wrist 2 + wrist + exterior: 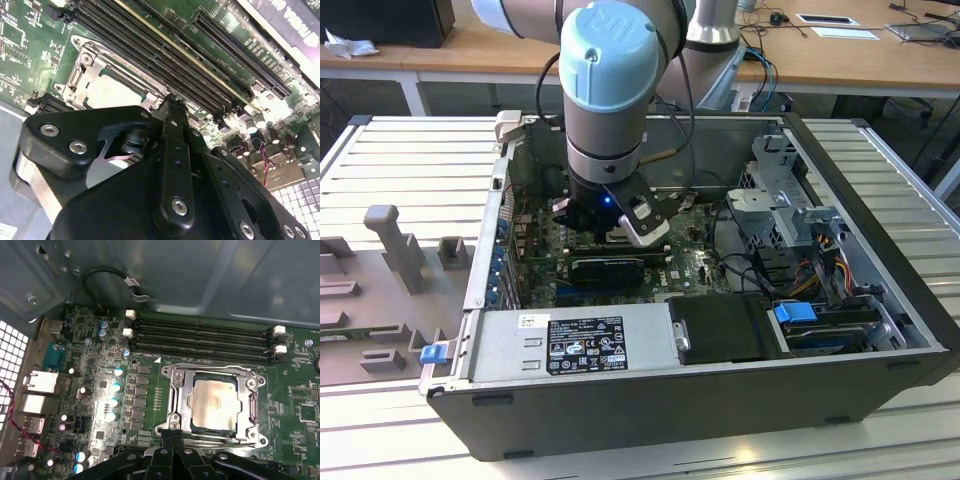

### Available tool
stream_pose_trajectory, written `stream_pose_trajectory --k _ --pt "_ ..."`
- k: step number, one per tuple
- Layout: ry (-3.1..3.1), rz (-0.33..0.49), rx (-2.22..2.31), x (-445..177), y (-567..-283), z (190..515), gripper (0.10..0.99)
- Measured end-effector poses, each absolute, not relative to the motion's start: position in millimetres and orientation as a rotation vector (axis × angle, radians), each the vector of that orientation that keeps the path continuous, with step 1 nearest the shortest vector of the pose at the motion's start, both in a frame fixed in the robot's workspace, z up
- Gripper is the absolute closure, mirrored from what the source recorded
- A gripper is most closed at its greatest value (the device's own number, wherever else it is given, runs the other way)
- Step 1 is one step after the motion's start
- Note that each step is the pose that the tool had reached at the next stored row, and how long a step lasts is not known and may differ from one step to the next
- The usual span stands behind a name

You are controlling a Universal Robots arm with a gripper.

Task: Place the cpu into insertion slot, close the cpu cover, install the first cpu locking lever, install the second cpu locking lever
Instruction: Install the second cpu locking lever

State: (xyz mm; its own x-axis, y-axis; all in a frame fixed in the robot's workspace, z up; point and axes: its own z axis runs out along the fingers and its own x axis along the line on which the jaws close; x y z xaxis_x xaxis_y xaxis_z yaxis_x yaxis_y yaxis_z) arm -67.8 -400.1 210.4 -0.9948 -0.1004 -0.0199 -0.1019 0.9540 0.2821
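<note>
**Chip seated, frame down, my fingertips at the socket's edge**

The chip (214,405) already lies flat in the socket (165,371), its pale metal top showing through the cut-out of the cover (215,374). As far as I can judge, the cover is folded down over it. So placing and closing look done, and I take the step in hand to be the locking levers. I cannot tell whether either thin wire lever along the socket's rim is latched yet.

In the exterior view I am reaching down into the open computer case (880,380), near the middle of the frame and a little toward the exterior view's left. In both wrist views my gripper (173,436) is drawn narrow, the two fingers side by side with no real gap, and nothing is held between them. The fingertips (172,102) sit right at the socket's edge, on the side next to one bank of black memory slots (200,337). I cannot tell whether they are touching the rim or just above it.

This step calls for a firm, steady push with the closed tips on a thin springy wire, kept clear of the chip and the small parts of the motherboard (90,385) around it
</note>
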Motion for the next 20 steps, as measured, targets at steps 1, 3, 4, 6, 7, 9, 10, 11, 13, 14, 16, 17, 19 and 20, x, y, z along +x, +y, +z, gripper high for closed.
stream_pose_trajectory --k 1,3,4,6,7,9,10,11,13,14,16,17,19,20 --pt "3.097 0.466 -0.16 -68 -402 209 0.98" --pt "3.092 0.49 -0.16 -69 -406 206 0.98" --pt "3.09 0.501 -0.16 -69 -407 205 0.98" --pt "3.087 0.519 -0.16 -69 -408 203 0.98" --pt "3.084 0.53 -0.16 -69 -408 201 0.98" --pt "3.082 0.54 -0.16 -70 -408 198 0.98" --pt "3.081 0.545 -0.16 -70 -408 197 0.98" --pt "3.08 0.552 -0.16 -71 -408 197 0.98" --pt "3.078 0.561 -0.16 -72 -408 196 0.98" --pt "3.077 0.565 -0.16 -72 -408 195 0.98" --pt "3.075 0.573 -0.161 -73 -408 192 0.98" --pt "3.075 0.573 -0.16 -73 -408 191 0.98" --pt "3.075 0.576 -0.16 -73 -408 191 0.98" --pt "3.073 0.581 -0.16 -73 -408 192 0.98"
